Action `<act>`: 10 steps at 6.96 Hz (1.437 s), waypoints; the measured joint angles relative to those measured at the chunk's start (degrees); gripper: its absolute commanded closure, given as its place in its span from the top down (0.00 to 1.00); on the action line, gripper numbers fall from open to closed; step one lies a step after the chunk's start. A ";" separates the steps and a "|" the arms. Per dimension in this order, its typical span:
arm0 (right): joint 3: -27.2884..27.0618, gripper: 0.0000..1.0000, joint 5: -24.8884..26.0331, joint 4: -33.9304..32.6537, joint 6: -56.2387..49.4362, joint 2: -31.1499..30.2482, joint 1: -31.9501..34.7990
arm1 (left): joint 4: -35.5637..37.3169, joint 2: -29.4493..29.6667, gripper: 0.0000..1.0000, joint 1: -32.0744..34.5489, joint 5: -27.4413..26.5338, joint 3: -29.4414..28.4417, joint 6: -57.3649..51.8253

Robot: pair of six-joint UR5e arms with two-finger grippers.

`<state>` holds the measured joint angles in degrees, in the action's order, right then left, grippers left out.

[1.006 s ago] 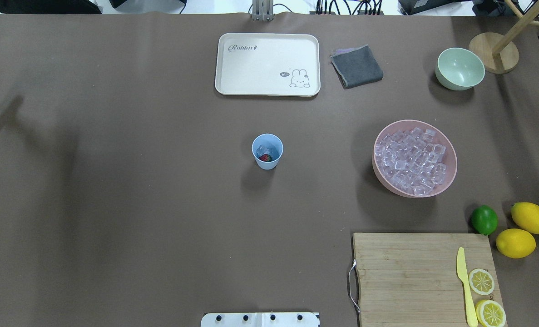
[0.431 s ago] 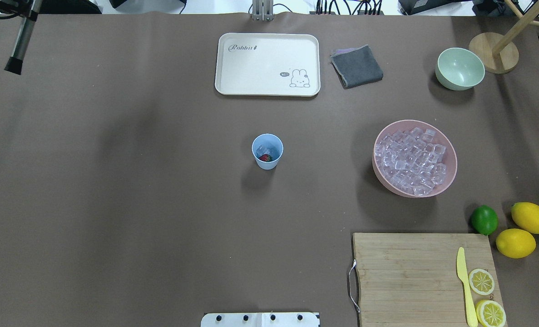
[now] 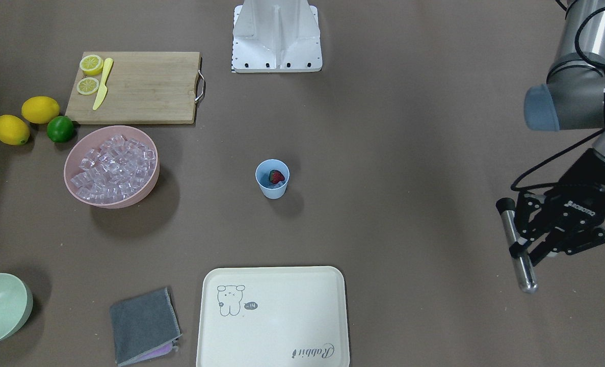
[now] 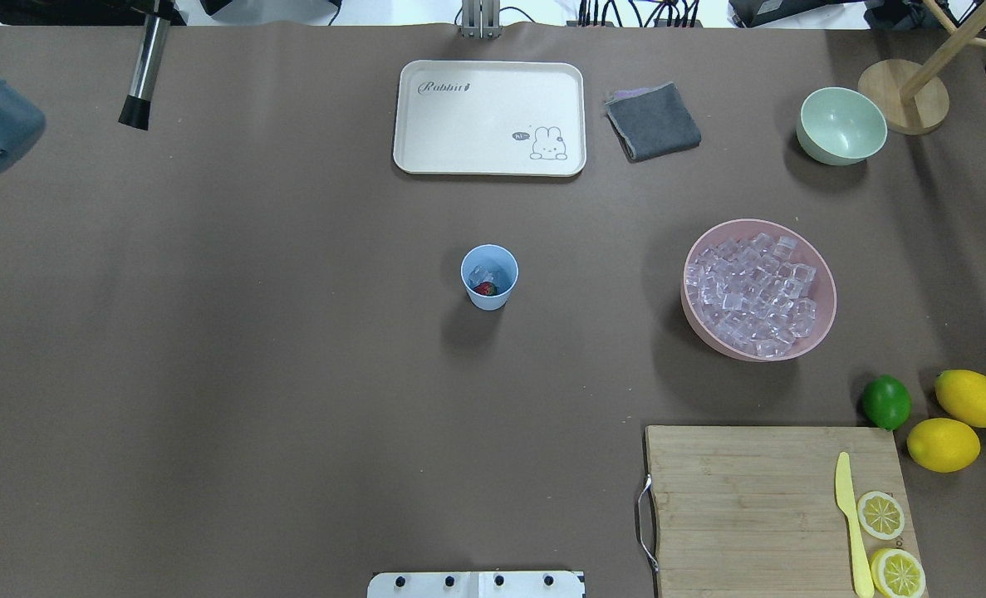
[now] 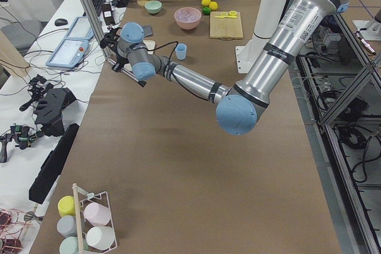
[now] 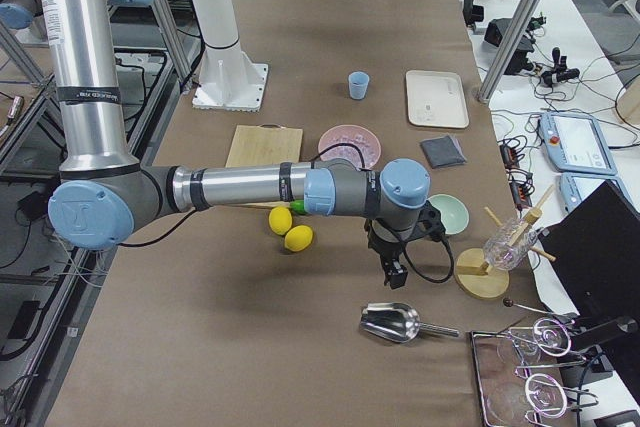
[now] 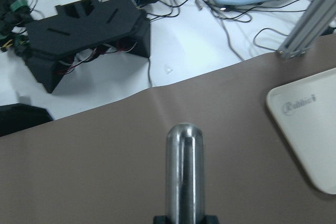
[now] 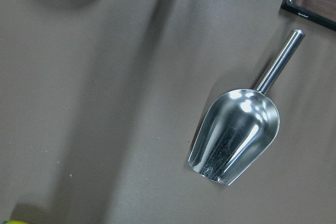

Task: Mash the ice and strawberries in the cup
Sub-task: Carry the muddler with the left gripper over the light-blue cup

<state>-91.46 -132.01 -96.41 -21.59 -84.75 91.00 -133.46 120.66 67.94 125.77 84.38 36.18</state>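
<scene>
The light blue, tapered plastic cup stands mid-table, holding glassy ice cubes and a small red strawberry, both unmashed. Within the last second the left gripper, clamped on a smooth steel muddler with a black end, has swung in over the table's corner. It is well apart from the cup, so the approach has likely begun. The right gripper is wide open.

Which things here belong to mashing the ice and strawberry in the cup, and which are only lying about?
For the job: cup, ice and strawberry inside it, metal rod in the left gripper.

Lying about: tray, cloth, green bowl, pink bowl of spare ice, lemons, lime, cutting board, knife, scoop.
</scene>
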 measured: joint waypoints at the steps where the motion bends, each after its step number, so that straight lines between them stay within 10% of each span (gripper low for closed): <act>1: 0.08 0.99 0.32 0.00 0.04 -0.06 0.09 | -3.17 1.31 0.00 -1.23 -0.18 1.86 3.19; 3: 0.26 0.99 0.55 -0.01 -0.01 -0.23 0.52 | -9.45 4.59 0.00 -4.32 -1.34 3.05 11.14; 10: -1.65 0.99 1.57 0.29 -0.73 -0.05 3.79 | -58.93 4.29 0.00 -33.79 -32.54 -8.49 9.02</act>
<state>-93.10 -130.44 -96.12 -22.31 -84.80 94.79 -192.38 124.95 34.15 93.23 75.88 45.20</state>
